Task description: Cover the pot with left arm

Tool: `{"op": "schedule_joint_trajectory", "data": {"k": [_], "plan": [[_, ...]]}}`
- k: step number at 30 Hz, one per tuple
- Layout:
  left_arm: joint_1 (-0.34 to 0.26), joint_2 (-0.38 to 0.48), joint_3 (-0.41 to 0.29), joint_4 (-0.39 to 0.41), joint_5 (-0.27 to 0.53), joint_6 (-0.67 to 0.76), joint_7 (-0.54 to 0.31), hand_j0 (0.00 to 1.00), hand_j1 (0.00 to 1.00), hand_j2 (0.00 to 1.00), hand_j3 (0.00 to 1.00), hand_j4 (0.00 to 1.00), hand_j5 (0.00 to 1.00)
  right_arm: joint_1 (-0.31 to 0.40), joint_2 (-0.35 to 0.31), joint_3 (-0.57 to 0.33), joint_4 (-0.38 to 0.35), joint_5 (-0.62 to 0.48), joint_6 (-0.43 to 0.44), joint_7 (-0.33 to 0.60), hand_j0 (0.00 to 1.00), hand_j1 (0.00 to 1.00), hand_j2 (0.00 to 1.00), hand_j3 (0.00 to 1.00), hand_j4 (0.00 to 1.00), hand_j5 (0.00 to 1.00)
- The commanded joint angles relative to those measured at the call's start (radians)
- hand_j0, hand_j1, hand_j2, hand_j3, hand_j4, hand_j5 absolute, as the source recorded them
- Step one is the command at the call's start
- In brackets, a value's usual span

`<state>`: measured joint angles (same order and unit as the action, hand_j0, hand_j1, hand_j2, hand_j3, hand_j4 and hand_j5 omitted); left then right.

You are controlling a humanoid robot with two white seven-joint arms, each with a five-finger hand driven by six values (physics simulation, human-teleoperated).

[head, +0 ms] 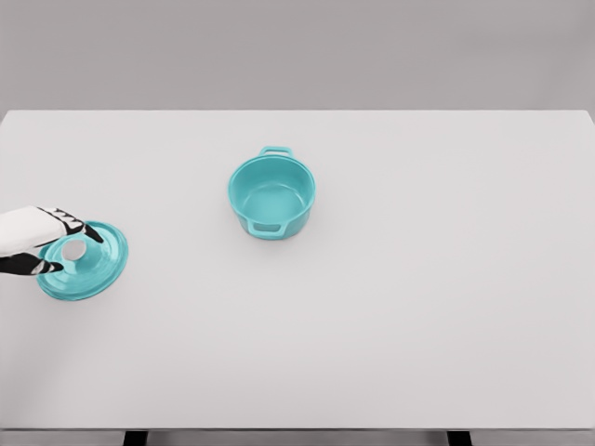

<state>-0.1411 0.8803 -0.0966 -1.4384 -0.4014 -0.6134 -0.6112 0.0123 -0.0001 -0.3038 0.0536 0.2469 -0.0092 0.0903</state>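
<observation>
A teal pot (271, 195) with two small handles stands uncovered near the middle of the white table (418, 307). Its teal lid (100, 265), with a pale round knob (73, 250), lies far off to the left near the table's left edge. My left hand (74, 251) comes in from the left edge and hovers over the lid. Its dark-tipped fingers (91, 232) are spread above the knob and the thumb sits below it, without closing on it. The right arm is out of view.
The table's far edge runs along the top of the view and its near edge along the bottom. A wide stretch of tabletop separates the lid from the pot.
</observation>
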Motion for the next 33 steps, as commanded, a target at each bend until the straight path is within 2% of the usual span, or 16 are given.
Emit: {"op": "schedule_joint_trajectory", "data": {"k": [1, 6, 14, 28, 33], "plan": [[0.0, -0.006, 0.0, 0.007, 0.001, 0.002, 0.0, 0.73, 0.73, 0.73, 0.73, 0.73, 0.73, 0.0, 0.0, 0.0, 0.0, 0.0, 0.0, 0.0, 1.0, 1.0, 1.0, 1.0, 1.0, 1.0], [0.0, -0.009, 0.0, 0.013, -0.005, 0.002, 0.0, 0.73, 0.73, 0.73, 0.73, 0.73, 0.73, 0.0, 0.0, 0.0, 0.002, 0.0, 0.0, 0.0, 1.0, 1.0, 1.0, 1.0, 1.0, 1.0], [0.0, -0.015, 0.0, 0.02, -0.005, 0.002, 0.0, 0.68, 0.68, 0.68, 0.68, 0.68, 0.68, 0.0, 0.0, 0.0, 0.0, 0.0, 0.0, 0.0, 1.0, 1.0, 1.0, 1.0, 1.0, 1.0], [0.0, -0.015, 0.0, 0.029, -0.005, 0.002, 0.0, 0.67, 0.67, 0.67, 0.67, 0.67, 0.67, 0.0, 0.0, 0.0, 0.002, 0.0, 0.0, 0.0, 1.0, 1.0, 1.0, 1.0, 1.0, 1.0], [0.0, -0.015, 0.0, 0.038, -0.005, 0.002, 0.0, 0.64, 0.64, 0.64, 0.64, 0.64, 0.64, 0.0, 0.0, 0.0, 0.0, 0.0, 0.0, 0.0, 1.0, 1.0, 1.0, 1.0, 1.0, 1.0]]}}
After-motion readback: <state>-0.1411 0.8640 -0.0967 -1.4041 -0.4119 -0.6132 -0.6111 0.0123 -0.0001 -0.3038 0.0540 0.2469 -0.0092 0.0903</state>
